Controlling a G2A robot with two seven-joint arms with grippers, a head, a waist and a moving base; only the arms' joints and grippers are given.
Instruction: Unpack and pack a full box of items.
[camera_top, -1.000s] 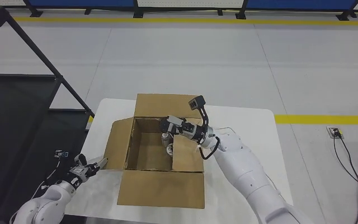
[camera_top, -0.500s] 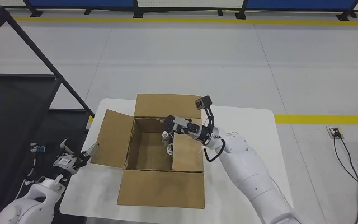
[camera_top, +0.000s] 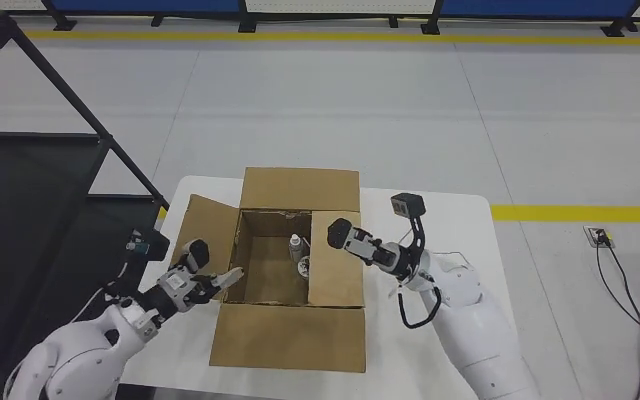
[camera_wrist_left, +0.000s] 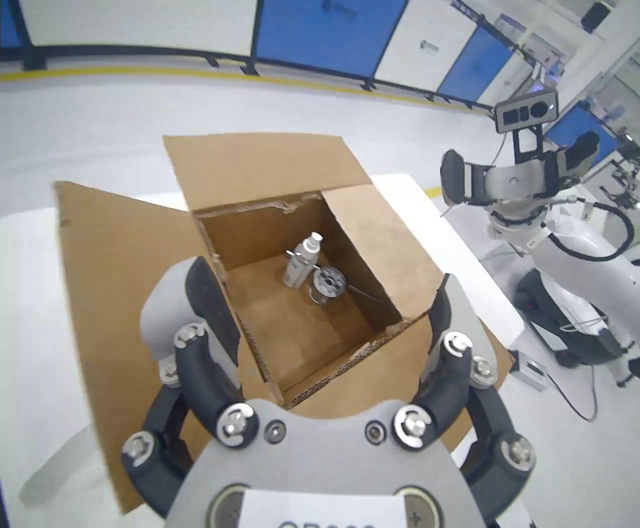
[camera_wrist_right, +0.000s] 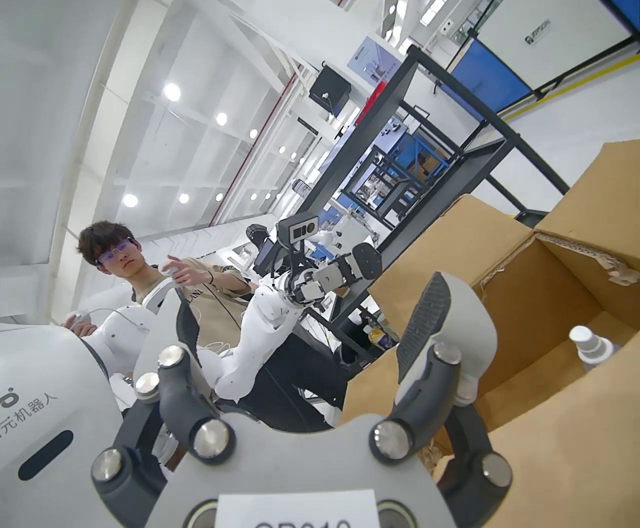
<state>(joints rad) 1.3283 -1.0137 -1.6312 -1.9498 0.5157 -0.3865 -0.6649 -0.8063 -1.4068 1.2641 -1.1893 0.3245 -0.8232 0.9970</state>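
Brown cardboard box (camera_top: 290, 338) sits open on the white table (camera_top: 460, 215), with a white spray bottle (camera_wrist_left: 301, 260) and a round metal part (camera_wrist_left: 326, 285) inside. Left gripper (camera_top: 226, 279) wide open, empty, by the left flap. Right gripper (camera_top: 340, 238) wide open, empty, over the right flap.

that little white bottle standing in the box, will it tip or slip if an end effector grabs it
Likely tips easily: the bottle is tall and narrow, standing upright on the box floor. Probably light, being small and plastic-looking. Its smooth round body may slip, and would roll if knocked over.
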